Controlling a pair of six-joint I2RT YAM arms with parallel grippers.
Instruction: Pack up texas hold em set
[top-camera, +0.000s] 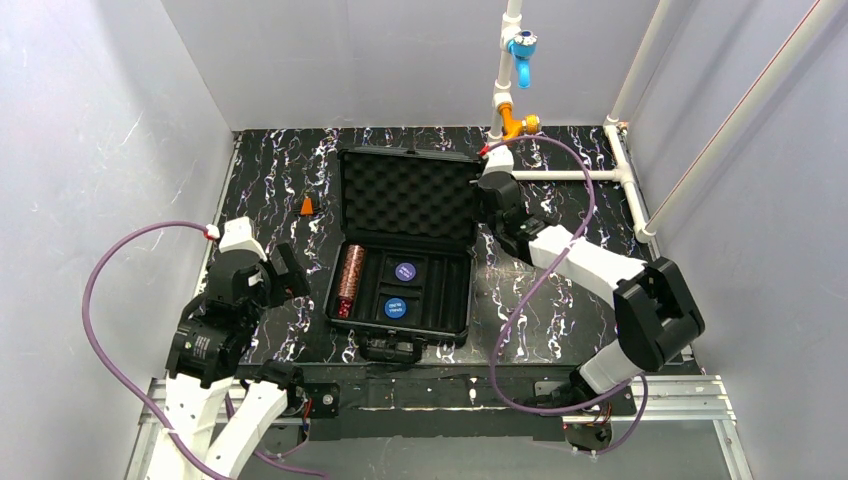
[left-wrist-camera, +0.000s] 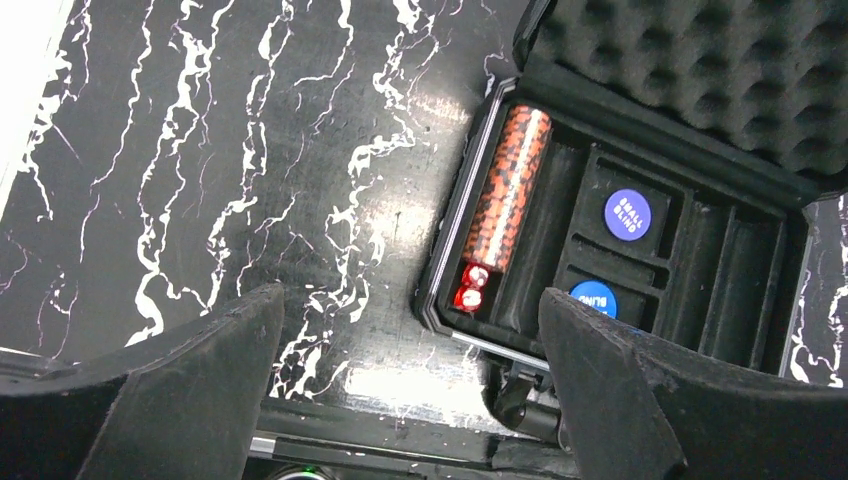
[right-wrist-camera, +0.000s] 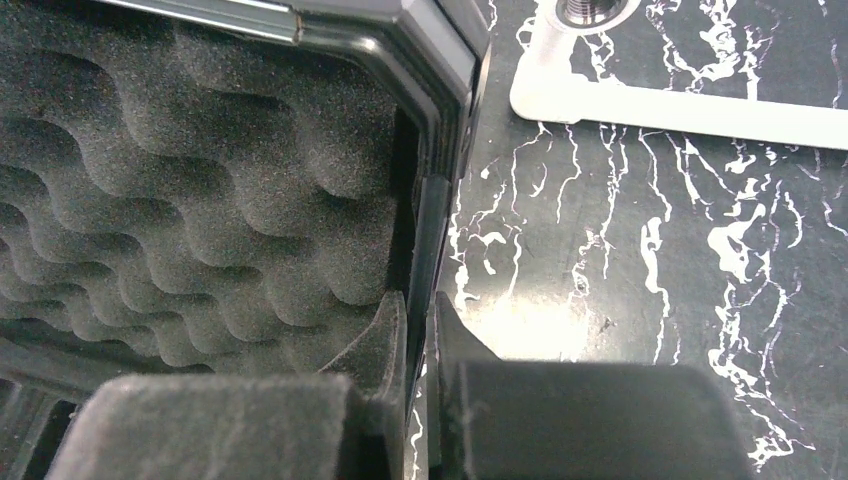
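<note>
Top external shows the open briefcase (top-camera: 456, 300) lying centred on the table (top-camera: 265, 180). Left wrist: my left gripper (left-wrist-camera: 410, 305) gapes empty near its tray (left-wrist-camera: 720, 260) holding chips (left-wrist-camera: 510, 190), dice (left-wrist-camera: 471, 288), blue discs (left-wrist-camera: 627, 214). Right wrist: my right gripper (right-wrist-camera: 420, 320) pinches the edge of the lid (right-wrist-camera: 200, 180).

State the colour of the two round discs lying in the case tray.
Blue discs with white lettering, clearest in the left wrist view.
</note>
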